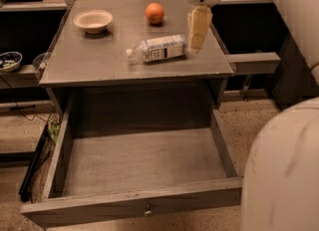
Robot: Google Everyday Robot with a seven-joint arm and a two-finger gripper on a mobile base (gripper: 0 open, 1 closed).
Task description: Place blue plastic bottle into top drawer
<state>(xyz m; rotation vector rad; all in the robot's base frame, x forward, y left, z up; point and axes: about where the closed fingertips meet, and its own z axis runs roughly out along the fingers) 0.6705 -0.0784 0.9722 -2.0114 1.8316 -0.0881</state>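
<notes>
The blue plastic bottle (159, 49) lies on its side on the grey tabletop (94, 60), with its white cap pointing left. My gripper (197, 46) hangs well above the tabletop, higher than the bottle, off its base end and not around it. Its pale fingers (199, 26) point down, open, with nothing between them. The top drawer (139, 163) is pulled fully out below the tabletop and holds nothing. Its front panel has a small round knob (147, 209).
An orange (155, 13) sits at the back of the tabletop and a cream bowl (93, 20) at the back left. A side shelf (251, 61) juts out to the right. My white arm body (281, 170) fills the lower right corner. A small dish (9, 60) sits far left.
</notes>
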